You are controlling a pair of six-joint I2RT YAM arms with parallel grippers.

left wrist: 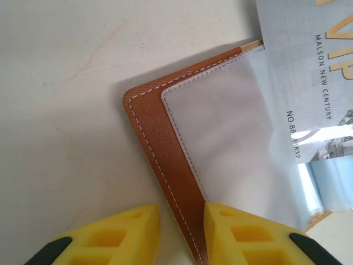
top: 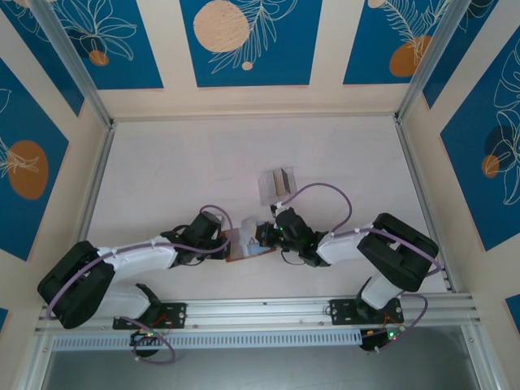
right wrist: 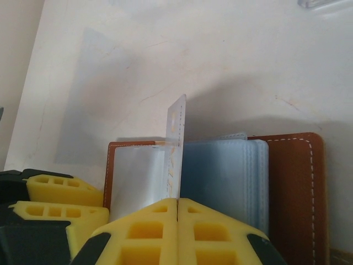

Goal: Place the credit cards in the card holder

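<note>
Right gripper (right wrist: 177, 207) was pinched on card (right wrist: 175, 149), held edge-up over open holder (right wrist: 298, 182) at table (top: 162, 162) centre. Left gripper (left wrist: 182, 226) was partly open at holder's cover edge. Risk judged: card missing sleeve (left wrist: 231, 138) mouth, buckling it; holder slipping if pushed.

pale table (top: 162, 171) carries the open brown card holder (top: 240, 245) and a clear stand (top: 276, 185).

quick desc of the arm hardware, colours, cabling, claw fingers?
Both arms have white links with bulky black joint housings. The left arm and right arm each carry a looping purple cable along their length. Small green lights glow near the wrists and at the bases. The left claw and right claw have bright yellow moulded fingers with rectangular cut-out pockets and black parts behind them.
</note>
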